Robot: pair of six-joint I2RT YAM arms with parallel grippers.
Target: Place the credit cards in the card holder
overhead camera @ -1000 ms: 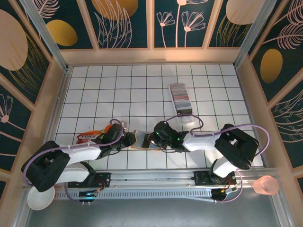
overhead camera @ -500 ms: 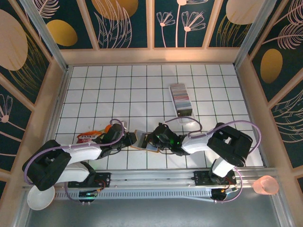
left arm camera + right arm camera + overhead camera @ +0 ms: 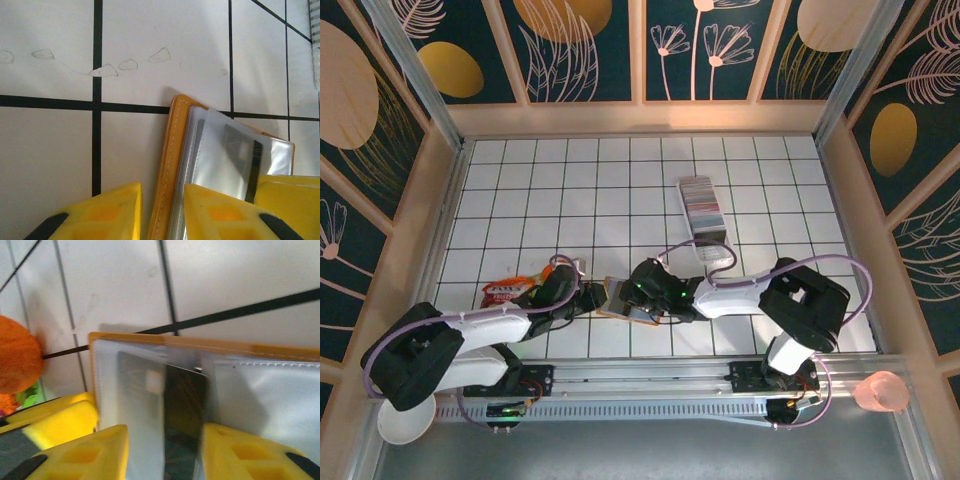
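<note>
Even overhead light is brightening the white tiled table (image 3: pixel 620 180). My arms are casting soft shadows beneath them. Near the card holder (image 3: pixel 210 347), my right wrist picture is blurring, and its clear sleeves are catching pale glare.

No text, brand, number or sign can be read in any of the views. Pale markings are seen on the red snack packet (image 3: pixel 503 293) at the lower left of the top view, but they are too small to be made out. The dark card (image 3: pixel 184 405) in the clear sleeve bears no legible print.
</note>
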